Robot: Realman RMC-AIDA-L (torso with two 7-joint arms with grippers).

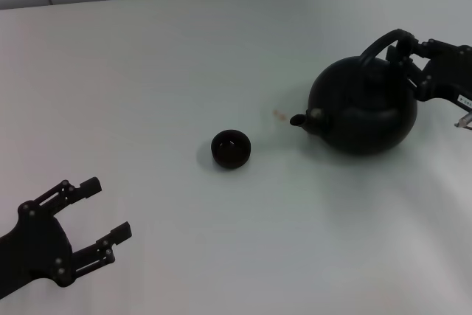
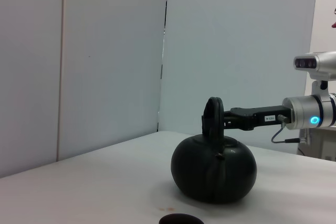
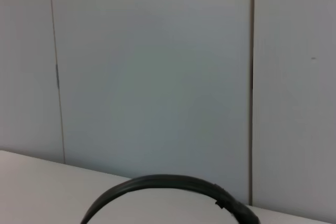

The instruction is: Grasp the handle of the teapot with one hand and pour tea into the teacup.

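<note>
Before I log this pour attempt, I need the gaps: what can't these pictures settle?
- Right tool: at the handle, but neither head nor left wrist view shows whether it is clamped; the handle and teapot block it.
- Teacup: contents too dark to tell in the head view; cut off by the edge in the left wrist view.
- Teapot body: below the edge in the right wrist view; only the handle arc shows.
- Left tool: open, idle at the table's near left.
</note>
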